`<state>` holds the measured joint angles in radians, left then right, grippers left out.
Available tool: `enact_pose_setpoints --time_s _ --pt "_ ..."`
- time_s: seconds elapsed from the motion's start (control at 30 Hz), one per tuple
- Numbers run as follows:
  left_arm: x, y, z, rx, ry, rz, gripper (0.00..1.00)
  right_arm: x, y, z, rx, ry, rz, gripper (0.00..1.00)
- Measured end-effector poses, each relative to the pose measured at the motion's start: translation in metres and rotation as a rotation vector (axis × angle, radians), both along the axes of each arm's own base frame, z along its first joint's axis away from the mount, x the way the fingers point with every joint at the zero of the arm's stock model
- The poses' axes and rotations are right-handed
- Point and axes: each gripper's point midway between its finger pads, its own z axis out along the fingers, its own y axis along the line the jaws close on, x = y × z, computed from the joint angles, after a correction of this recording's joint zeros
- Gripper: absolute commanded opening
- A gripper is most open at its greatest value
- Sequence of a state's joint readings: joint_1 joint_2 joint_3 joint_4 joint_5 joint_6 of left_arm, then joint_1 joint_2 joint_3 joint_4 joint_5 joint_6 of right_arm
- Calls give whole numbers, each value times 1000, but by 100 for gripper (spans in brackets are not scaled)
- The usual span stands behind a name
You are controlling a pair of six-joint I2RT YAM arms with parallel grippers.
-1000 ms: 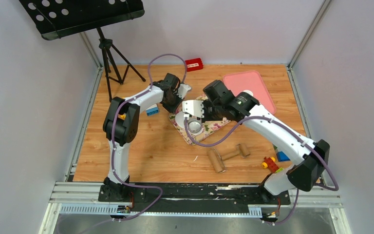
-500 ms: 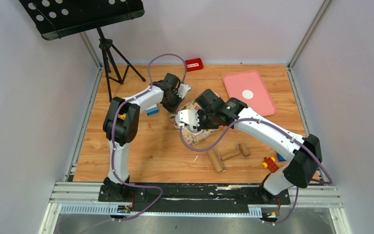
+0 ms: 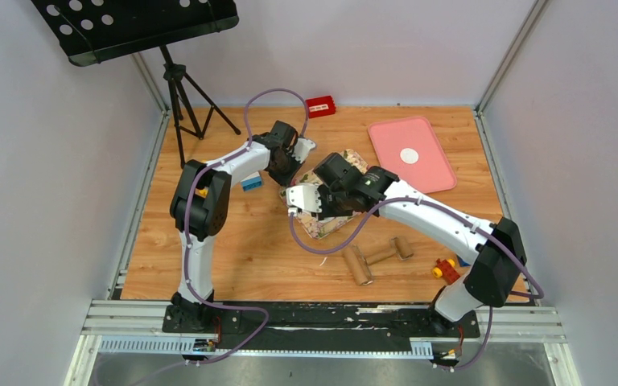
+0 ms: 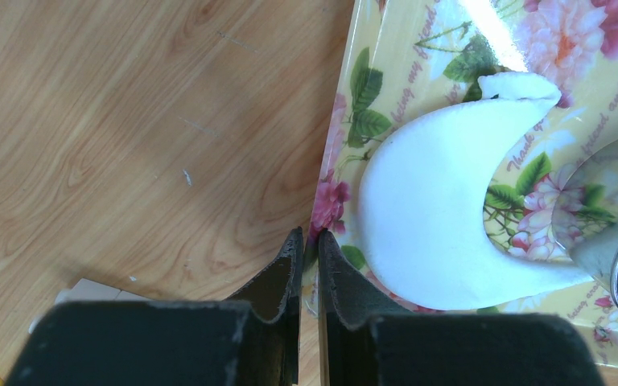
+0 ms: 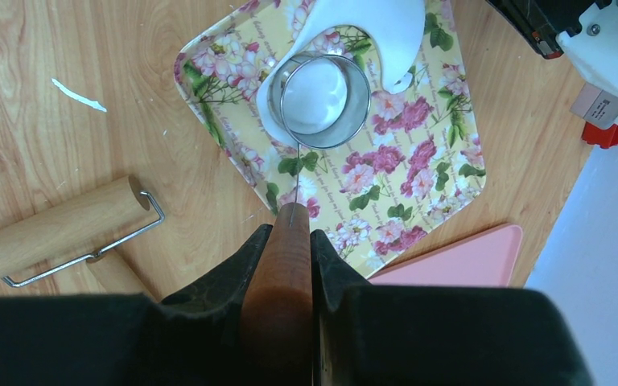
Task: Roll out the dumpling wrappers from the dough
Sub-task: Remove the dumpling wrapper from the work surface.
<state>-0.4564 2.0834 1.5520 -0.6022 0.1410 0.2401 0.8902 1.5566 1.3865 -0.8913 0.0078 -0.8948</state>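
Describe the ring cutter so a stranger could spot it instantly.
Find the floral tray in the middle of the wooden table. On its white dough stands the ring cutter: the only shiny metal hoop there, unlike the wooden rolling pin lying off the tray.

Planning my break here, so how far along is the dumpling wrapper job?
Done: the dough is rolled flat on the floral tray, and one wrapper lies on the pink tray. In hand: the right gripper holds the ring cutter by its handle, white dough inside the ring, while the left gripper pinches the floral tray's edge. Left: more wrappers to cut; the rolling pin lies aside.
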Motion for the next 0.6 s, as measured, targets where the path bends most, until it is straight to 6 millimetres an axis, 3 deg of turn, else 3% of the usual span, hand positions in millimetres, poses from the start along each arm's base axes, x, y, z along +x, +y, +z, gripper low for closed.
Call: enact_pose_setpoints --time_s 0.6 --pt "0 0 0 1 0 0 13 -15 3 -2 -8 33 39 0"
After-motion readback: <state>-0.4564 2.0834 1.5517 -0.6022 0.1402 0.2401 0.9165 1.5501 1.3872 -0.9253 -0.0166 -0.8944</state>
